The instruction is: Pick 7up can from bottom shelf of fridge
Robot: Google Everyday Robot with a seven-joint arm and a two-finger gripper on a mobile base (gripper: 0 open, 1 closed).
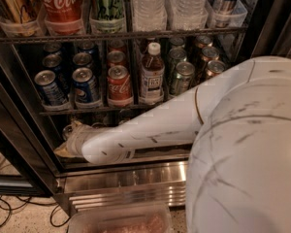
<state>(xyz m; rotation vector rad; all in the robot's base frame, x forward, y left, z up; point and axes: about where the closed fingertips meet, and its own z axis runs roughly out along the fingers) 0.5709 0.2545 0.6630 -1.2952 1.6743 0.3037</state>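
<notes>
Reaching smooth white arm (150,125), jaws inside dim wire bottom shelf (160,153), open or closed unclear

A: From where does the single camera look?
B: From above and behind the arm (155,123). It faces forward and down into the fridge (126,178), very near. The white arm fills the lower right.
A: Is the end effector in view?
B: Yes, the end effector (68,142) is at the left end of the bottom shelf (99,120).
</notes>
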